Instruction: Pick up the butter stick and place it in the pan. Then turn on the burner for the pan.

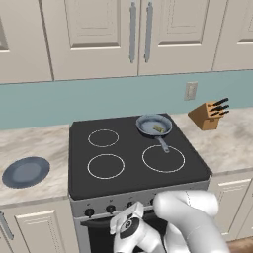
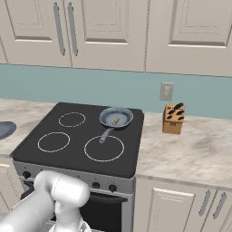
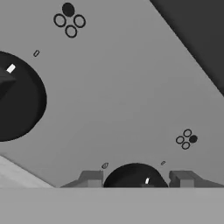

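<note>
as arm bends low, gripper point(image 3: 136, 178) straddles knob point(image 3: 134, 176)

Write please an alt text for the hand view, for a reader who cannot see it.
The gripper sits close against the stove's grey control panel, its two fingertips on either side of a black knob. A second black knob is at the left, and small burner-position symbols are printed on the panel.

I see a black stovetop point(image 2: 72, 149) with the grey-blue pan point(image 2: 116, 117) on its back right zone, the butter stick point(image 2: 116, 121) lying inside. A knife block point(image 2: 173, 118) stands on the counter point(image 2: 190, 149) to the right. My white arm point(image 2: 50, 199) rises at lower left, before the knobs point(image 2: 104, 186).
</note>
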You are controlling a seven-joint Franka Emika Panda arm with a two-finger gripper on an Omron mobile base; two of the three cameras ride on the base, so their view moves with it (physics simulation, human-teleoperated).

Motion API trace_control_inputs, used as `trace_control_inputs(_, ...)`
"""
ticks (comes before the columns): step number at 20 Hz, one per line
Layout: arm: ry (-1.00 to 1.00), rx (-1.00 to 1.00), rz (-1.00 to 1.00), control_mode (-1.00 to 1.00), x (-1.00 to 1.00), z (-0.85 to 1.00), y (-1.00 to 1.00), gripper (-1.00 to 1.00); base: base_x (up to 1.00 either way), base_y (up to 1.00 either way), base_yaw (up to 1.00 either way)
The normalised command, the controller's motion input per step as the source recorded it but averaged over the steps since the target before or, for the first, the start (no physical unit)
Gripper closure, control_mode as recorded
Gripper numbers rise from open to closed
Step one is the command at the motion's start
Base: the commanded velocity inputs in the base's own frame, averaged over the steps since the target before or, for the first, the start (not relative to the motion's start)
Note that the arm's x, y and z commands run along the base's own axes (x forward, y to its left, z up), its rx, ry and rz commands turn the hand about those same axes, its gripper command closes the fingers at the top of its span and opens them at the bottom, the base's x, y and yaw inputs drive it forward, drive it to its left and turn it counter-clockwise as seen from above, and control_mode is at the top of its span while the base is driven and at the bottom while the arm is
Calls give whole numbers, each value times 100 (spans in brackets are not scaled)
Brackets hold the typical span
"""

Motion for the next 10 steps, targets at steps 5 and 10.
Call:
trace_control_inputs(5,4,-18,0,-100,29,0,-2,100,0,0,0)
trace_control_inputs(10,3,-15,2,-100,33,0,-7,100,0,0,0)
